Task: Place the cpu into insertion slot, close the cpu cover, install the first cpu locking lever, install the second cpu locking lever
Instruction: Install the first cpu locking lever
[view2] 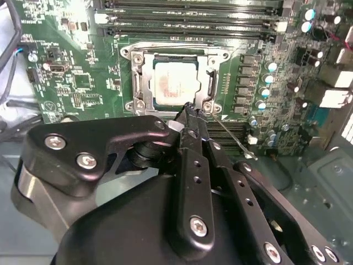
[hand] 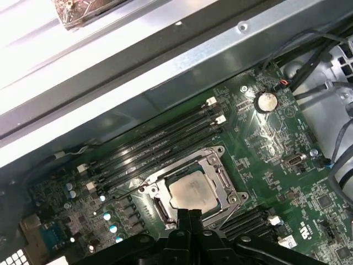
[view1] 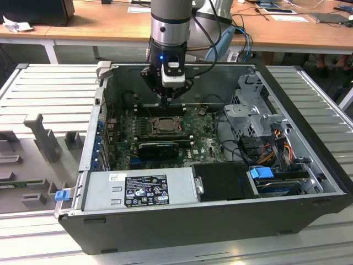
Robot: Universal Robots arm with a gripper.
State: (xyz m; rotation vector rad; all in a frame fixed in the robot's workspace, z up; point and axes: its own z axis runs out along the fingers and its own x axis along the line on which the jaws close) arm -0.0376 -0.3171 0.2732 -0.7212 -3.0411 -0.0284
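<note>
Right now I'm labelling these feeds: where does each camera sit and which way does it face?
Exterior view: off the arm, above the open black computer case, looking down inside; grey arm and shut black gripper show.
First wrist view: on the arm, facing down at the green motherboard; the gripper shows.
Second wrist view: on the arm, facing along the gripper's links at that board.
Both wrist views share the silver-grey square cpu.

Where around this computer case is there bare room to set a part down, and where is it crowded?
Bare: the ribbed table on the exterior view's right of the case, and its stretch between the grey fixtures and the wooden desk on that view's left. Crowded: the motherboard around the cpu, and the cabled drive cage.
</note>
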